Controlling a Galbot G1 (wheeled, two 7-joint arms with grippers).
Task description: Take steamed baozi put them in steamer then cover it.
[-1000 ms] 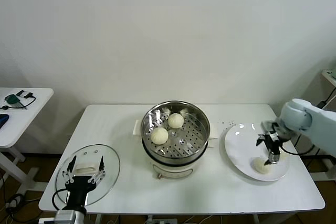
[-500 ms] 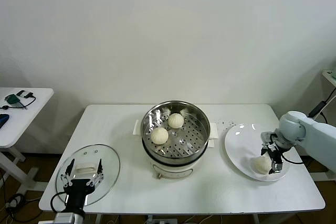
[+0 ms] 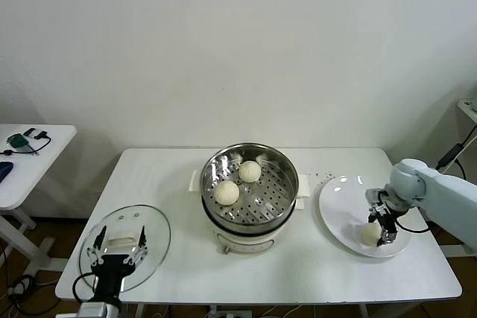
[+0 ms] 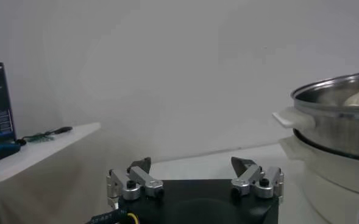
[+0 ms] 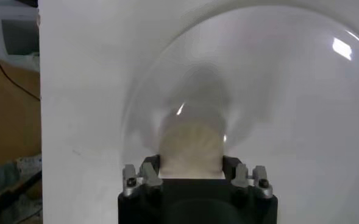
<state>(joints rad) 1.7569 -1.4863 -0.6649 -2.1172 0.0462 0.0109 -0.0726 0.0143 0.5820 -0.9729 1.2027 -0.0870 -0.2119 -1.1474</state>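
The steamer (image 3: pixel 285 197) stands mid-table with two steamed baozi (image 3: pixel 226 192) (image 3: pixel 250 171) on its perforated tray. A third steamed baozi (image 3: pixel 369 234) lies on the white plate (image 3: pixel 339 210) at the right. My right gripper (image 3: pixel 381 229) is down on the plate, closing on that bun. In the right wrist view the baozi (image 5: pixel 190 149) fills the gap of the right gripper (image 5: pixel 190 163), both fingers against its sides. My left gripper (image 3: pixel 119 237) hangs open over the glass lid (image 3: pixel 154 234) at the front left. From the left wrist, the left gripper (image 4: pixel 191 165) is empty, with the steamer (image 4: pixel 334 119) off to one side.
A small side table (image 3: pixel 33 156) with cables stands left of the main table. The plate sits near the table's right edge. The steamer has white side handles (image 3: pixel 194 181).
My right gripper has dropped onto the plate around the baozi, and its fingers are closing on it. The left arm has stayed over the lid.
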